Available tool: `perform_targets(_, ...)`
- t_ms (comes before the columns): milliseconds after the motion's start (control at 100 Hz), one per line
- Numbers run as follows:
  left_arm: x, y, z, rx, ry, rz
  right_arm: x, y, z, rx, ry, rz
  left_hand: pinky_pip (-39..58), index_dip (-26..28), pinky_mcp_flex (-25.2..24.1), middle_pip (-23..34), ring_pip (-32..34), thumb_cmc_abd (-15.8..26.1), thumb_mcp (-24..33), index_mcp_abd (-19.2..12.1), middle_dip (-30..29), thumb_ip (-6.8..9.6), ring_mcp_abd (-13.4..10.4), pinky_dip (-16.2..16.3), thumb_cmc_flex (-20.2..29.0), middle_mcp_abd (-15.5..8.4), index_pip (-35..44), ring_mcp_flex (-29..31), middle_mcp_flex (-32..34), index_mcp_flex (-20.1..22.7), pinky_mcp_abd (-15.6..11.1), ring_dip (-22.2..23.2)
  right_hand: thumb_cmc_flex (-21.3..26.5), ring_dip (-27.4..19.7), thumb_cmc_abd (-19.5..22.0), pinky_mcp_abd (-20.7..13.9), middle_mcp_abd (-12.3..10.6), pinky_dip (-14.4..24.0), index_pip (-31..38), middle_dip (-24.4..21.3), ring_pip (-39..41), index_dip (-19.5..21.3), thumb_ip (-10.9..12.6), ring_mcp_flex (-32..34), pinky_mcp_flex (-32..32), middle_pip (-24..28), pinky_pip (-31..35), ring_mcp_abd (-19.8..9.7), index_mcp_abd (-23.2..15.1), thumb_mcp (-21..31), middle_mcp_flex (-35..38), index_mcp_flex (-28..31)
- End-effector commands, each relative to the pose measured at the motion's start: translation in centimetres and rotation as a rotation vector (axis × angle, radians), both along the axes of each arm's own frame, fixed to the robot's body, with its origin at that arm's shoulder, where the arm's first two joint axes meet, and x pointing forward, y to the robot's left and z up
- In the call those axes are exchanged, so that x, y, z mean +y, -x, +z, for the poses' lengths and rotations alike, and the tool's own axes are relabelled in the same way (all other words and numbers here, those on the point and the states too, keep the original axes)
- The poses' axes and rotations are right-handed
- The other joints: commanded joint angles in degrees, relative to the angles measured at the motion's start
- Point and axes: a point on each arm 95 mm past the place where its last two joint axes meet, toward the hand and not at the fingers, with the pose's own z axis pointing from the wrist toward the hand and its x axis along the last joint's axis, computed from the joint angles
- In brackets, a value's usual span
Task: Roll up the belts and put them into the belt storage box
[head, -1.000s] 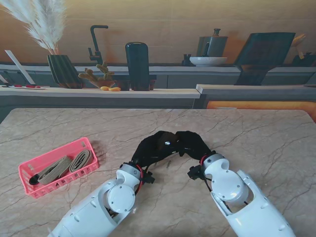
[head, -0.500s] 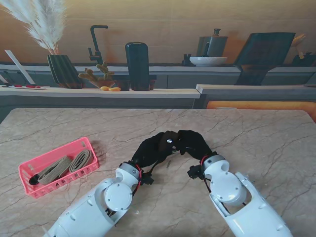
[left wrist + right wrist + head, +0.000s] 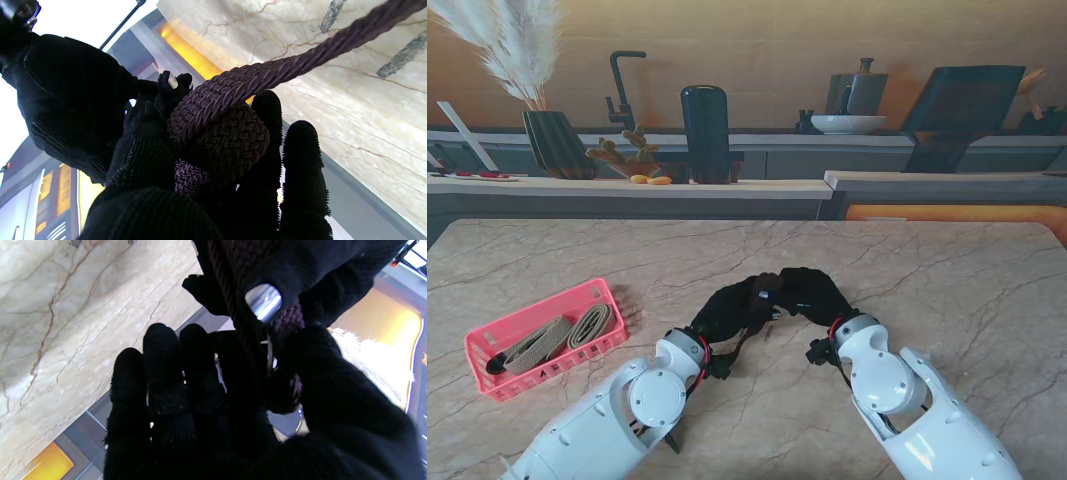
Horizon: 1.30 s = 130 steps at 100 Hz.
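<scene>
Stand view, nearest first: both white forearms rise from the near edge of the marble table (image 3: 947, 270) and lean toward each other, so the two black-gloved hands meet near its middle. The left hand (image 3: 732, 310) and the right hand (image 3: 812, 293) touch, and between them is a dark braided belt (image 3: 765, 292), hard to separate from the gloves from this height. The left wrist camera makes it plain — the left hand's fingers (image 3: 300, 156) are curled around a tight coil of the woven belt (image 3: 220, 133), with a free length of it running off taut over the marble. In the right wrist camera the right hand (image 3: 206, 396) pinches the belt (image 3: 287, 320) between thumb and fingers close to a shiny metal fitting (image 3: 263, 301), the remaining fingers held close together beside it; so both hands are gripping the same belt. Over to the left, well apart from the hands, a pink storage box (image 3: 497, 340) sits on the table at a slant — inside it lie two tan belts (image 3: 562, 335) side by side. Beyond the far edge of the table runs a counter with a black faucet (image 3: 622, 85), a dark cylinder (image 3: 705, 130) and a white bowl (image 3: 847, 123).
</scene>
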Motion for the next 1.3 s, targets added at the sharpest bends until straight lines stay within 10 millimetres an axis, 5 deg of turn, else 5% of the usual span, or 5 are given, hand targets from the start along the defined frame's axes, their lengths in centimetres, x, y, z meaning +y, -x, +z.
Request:
perform_targets(0, -1.7, 1.1, 0.2, 0.006, 0.001, -0.056, 1.3, 0.2, 1.0, -0.007, -0.026, 0.040, -0.5, -1.5, 1.0, -2.0, 1.3, 7.6, 8.0, -10.3, -1.6, 3.72, -0.1, 0.3, 8.4, 2.0, -1.9, 4.1, 0.7, 7.2, 1.2, -0.8, 4.8, -1.3, 0.6, -0.8, 0.9, 0.3, -0.2, -0.8, -1.2, -2.0, 3.0, -0.1, 0.3, -0.7, -0.1, -1.5, -10.1, 4.2, -0.2, -2.0)
perform_targets(350, -1.5, 0.9, 0.3, -0.039, -0.044, -0.075, 1.7, 0.1, 0.9, 0.032, -0.043, 0.048, -1.5, -6.5, 4.9, -3.4, -0.2, 4.3, 4.6, -10.1, -7.8, 4.77, -2.4, -1.9, 7.3, 2.1, -5.8, 7.8, 3.2, 12.0, 0.2, -3.5, 7.5, -4.1, -2.3, -1.4, 0.3, -0.5, 1.6, -3.3, -4.8, -4.1, -1.7, 4.7, 3.3, -3.8, 0.7, -1.5, -10.9, 17.2, 4.7, 1.7)
perform_targets(570, -1.3, 0.9, 0.2, -0.045, -0.014, -0.078, 1.3, -0.1, 1.0, -0.013, -0.052, -0.032, -2.4, -5.6, 1.4, -2.9, 0.1, -6.4, 33.5, -11.0, -7.3, 2.21, -2.8, -2.1, -26.4, -0.3, -6.0, 4.2, 1.2, 12.2, 0.9, -2.3, 6.8, -4.8, -1.8, -1.9, -0.5, -0.6, 1.8, -3.9, -5.7, -3.7, -2.3, 6.6, 4.8, -4.8, 1.2, -2.1, -12.2, 16.5, 6.5, 2.0)
perform_targets(720, -1.5, 1.1, 0.1, -0.011, 0.025, -0.097, 1.1, -0.3, 0.9, -0.022, -0.047, -0.073, -3.7, -6.9, -2.2, -5.0, -2.4, 8.2, 6.9, -9.8, -6.8, 4.44, -0.9, -0.7, -15.8, 0.4, -11.0, -0.8, -2.9, 9.1, 0.9, -0.9, 6.8, -4.8, -1.6, -2.0, -0.5, -0.7, 1.7, -3.9, -5.7, -3.8, -2.0, 6.7, 4.8, -4.7, 1.4, -2.2, -12.1, 16.3, 6.4, 1.9)
perform_targets(1290, -1.5, 1.1, 0.4, -0.004, -0.010, -0.109, 0.3, -0.2, 1.3, 0.024, -0.009, 0.039, -3.2, -5.4, -1.8, -5.9, -4.0, 10.1, 4.4, -9.2, -7.6, 3.65, 0.1, -0.5, 8.4, 2.2, -10.3, -0.2, -2.6, 7.9, 1.7, -1.9, 7.7, -4.4, -2.7, -1.5, 0.5, -1.6, 1.1, -3.7, -5.2, -4.2, -1.8, 4.8, 3.2, -4.4, 0.4, -1.3, -10.4, 16.7, 4.6, 1.3)
